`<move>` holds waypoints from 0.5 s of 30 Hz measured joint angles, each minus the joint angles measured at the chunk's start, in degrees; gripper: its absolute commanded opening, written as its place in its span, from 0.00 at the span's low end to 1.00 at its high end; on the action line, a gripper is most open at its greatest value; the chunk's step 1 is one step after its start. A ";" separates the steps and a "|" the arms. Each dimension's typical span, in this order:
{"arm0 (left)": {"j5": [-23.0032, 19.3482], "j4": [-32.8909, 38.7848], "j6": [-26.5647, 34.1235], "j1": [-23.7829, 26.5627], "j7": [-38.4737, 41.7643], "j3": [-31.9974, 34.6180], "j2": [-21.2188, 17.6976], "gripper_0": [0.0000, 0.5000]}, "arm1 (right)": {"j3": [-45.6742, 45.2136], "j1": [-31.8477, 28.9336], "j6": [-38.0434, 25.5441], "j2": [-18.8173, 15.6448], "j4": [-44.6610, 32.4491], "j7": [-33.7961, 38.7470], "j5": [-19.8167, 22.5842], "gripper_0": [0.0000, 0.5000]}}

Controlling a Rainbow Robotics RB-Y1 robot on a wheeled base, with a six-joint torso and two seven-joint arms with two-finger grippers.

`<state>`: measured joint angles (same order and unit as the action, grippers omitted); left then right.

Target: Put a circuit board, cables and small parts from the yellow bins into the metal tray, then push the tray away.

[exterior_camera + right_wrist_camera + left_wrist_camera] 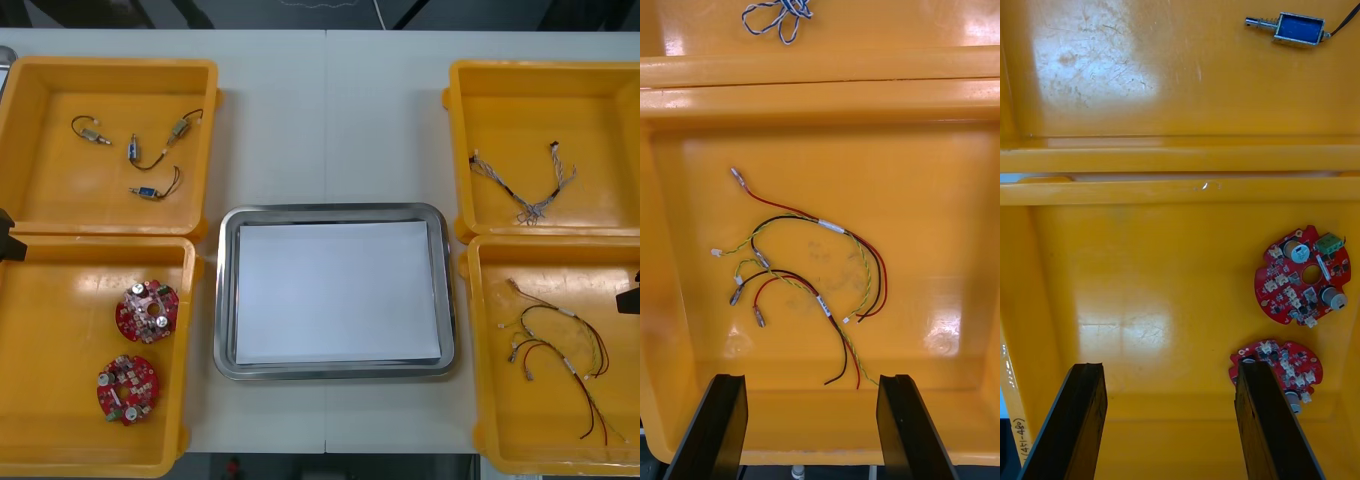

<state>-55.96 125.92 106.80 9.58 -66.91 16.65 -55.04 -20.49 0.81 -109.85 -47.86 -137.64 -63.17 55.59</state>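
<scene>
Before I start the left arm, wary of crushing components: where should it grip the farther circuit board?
Probably across its rim, the open left hand coming from straight above: the farther circuit board lies flat on the yellow bin floor, components up.

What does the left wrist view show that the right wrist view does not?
Left wrist view: the left pincer, open, facing a left yellow bin holding two round red circuit boards; past its rim, a small metal part with a blue body. Right wrist view: the right pincer, open, facing a right yellow bin holding red, yellow and black cables; past its rim, a twisted blue and white cable. Shared: yellow bin walls and black fingers standing apart.
</scene>
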 measured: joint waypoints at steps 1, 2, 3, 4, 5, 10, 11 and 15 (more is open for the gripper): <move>0.00 0.00 0.00 0.00 0.00 0.00 0.00 1.00 | 0.00 0.00 0.00 0.00 0.00 0.00 0.00 1.00; 0.00 0.00 0.00 0.00 0.00 0.00 0.00 1.00 | 0.00 0.00 0.00 0.00 0.00 0.00 0.00 1.00; 0.00 0.00 0.00 0.00 0.00 0.00 0.00 1.00 | 0.00 0.00 0.00 0.00 0.00 0.00 0.00 1.00; 0.00 0.00 0.00 0.00 0.00 0.00 0.00 1.00 | 0.00 0.00 0.00 0.00 0.00 0.00 0.00 1.00; 0.00 0.00 0.00 0.00 0.00 0.00 0.00 1.00 | 0.00 0.00 0.00 0.00 0.00 0.00 0.00 1.00; 0.00 -0.01 0.00 -0.04 0.00 -0.02 0.04 1.00 | 0.00 0.00 0.00 -0.02 0.00 0.00 0.00 1.00; -0.02 -0.02 0.00 -0.29 0.00 -0.09 0.17 1.00 | 0.00 0.00 0.00 -0.02 0.00 0.00 0.00 1.00; -0.04 -0.02 0.00 -1.59 0.00 -0.12 0.75 1.00 | -0.15 0.01 0.00 -0.10 -0.25 0.00 0.00 1.00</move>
<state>-56.00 125.90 106.80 7.99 -66.91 16.54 -54.30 -20.63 0.81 -109.85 -47.97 -137.88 -63.17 55.59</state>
